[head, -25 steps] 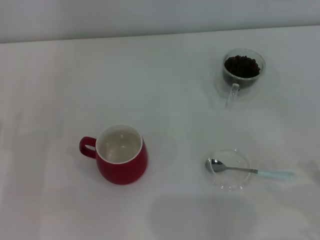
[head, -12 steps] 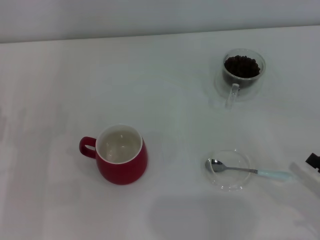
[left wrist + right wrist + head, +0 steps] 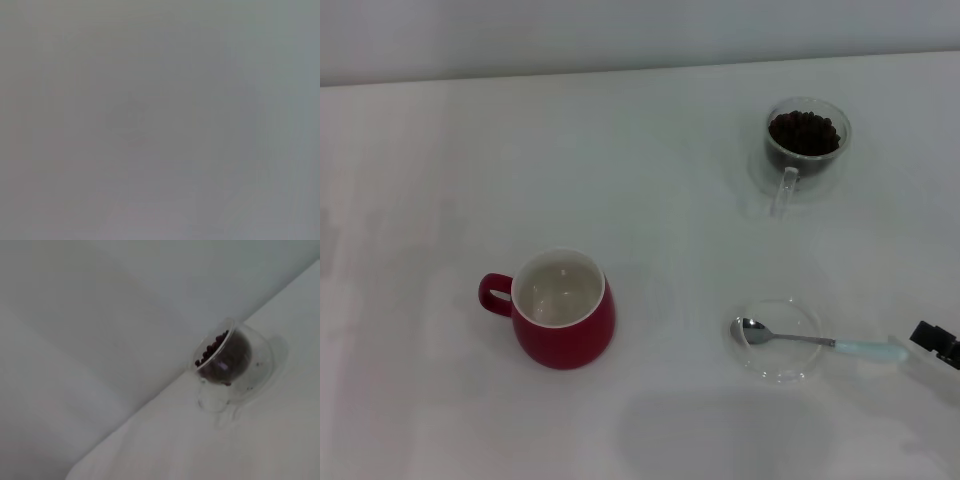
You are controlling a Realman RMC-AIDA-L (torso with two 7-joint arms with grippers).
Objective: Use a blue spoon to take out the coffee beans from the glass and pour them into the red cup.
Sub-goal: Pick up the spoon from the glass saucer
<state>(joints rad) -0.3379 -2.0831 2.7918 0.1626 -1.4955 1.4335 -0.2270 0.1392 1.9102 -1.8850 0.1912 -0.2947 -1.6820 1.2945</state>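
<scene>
We are watching the right gripper (image 3: 935, 344) hovering just beside the blue spoon (image 3: 820, 343), whose bowl is lying in a shallow glass dish (image 3: 777, 340) on the surface (image 3: 650, 180); we cannot tell its fingers' state. A clumsy pinch on the thin handle is risking flipping the spoon or dragging the dish.

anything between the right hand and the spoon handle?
Nothing visible. In the head view the right hand sits at the table's right edge, just beyond the tip of the blue spoon handle, bare table between. The spoon's bowl rests in the glass dish.
</scene>
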